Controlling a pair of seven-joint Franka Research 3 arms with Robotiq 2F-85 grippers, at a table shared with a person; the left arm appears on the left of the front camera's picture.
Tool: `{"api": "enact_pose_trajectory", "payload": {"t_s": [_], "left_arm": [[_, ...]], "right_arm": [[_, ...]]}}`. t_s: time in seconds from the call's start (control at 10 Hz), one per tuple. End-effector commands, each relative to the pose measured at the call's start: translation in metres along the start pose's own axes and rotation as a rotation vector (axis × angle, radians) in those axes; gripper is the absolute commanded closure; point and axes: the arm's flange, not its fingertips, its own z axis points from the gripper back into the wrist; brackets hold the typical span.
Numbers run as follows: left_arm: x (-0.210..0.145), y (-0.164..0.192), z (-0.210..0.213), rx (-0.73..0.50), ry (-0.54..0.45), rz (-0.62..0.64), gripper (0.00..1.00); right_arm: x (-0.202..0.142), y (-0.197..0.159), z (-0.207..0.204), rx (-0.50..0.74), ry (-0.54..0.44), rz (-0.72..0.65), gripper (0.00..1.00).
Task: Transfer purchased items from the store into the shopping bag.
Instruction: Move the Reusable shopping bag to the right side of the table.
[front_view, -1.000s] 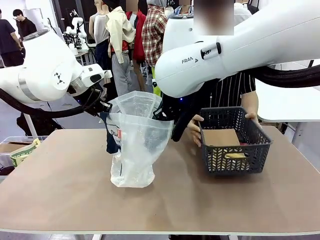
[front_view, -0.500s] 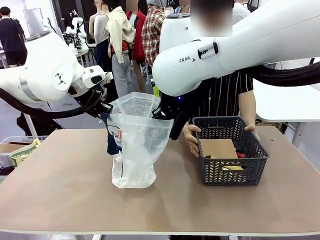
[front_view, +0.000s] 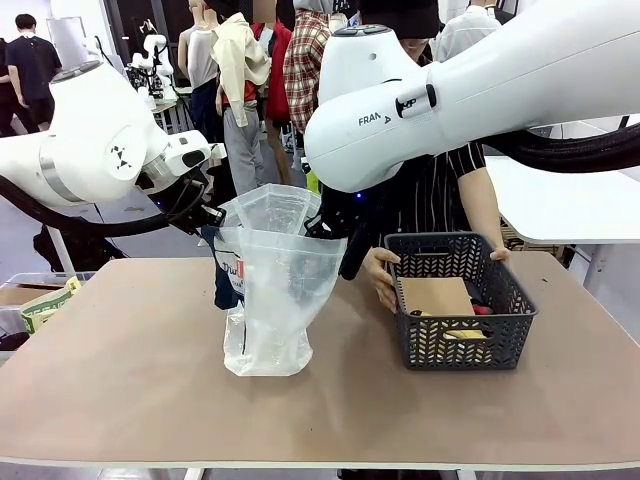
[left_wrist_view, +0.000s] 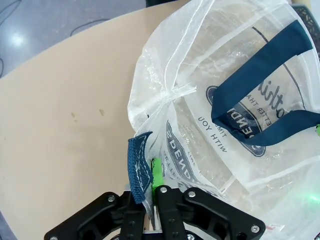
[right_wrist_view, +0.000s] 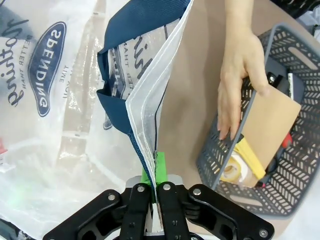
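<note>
The shopping bag stands upright on the table, translucent white with black print and dark blue handles, its mouth held wide. My left gripper is shut on the bag's left rim, its green pads pinching the blue strap end and the plastic. My right gripper is shut on the right rim, gripping the white edge. The purchased items lie in a dark grey basket: a red bit and yellow packets beside a brown card. The person's hands hold the basket's sides.
The basket sits right of the bag, close to it, with the person's hand on its near wall. A yellow tape roll lies inside. Bare tabletop stretches in front and to the left. A box stands beyond the table's left edge.
The person has slid the basket a little left, toward the bag. Both arms and the bag have stayed still.
</note>
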Motion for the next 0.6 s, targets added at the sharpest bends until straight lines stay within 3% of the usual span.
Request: {"api": "enact_pose_trajectory", "payload": {"t_s": [0.0, 0.5], "left_arm": [[0.000, 0.002, 0.003, 0.006, -0.013, 0.005, 1.00], [-0.001, 0.002, -0.006, 0.000, 0.033, -0.004, 1.00]], "right_arm": [[-0.006, -0.003, -0.001, 0.014, -0.007, -0.001, 1.00], [-0.010, -0.007, 0.008, 0.040, -0.003, -0.051, 1.00]]}}
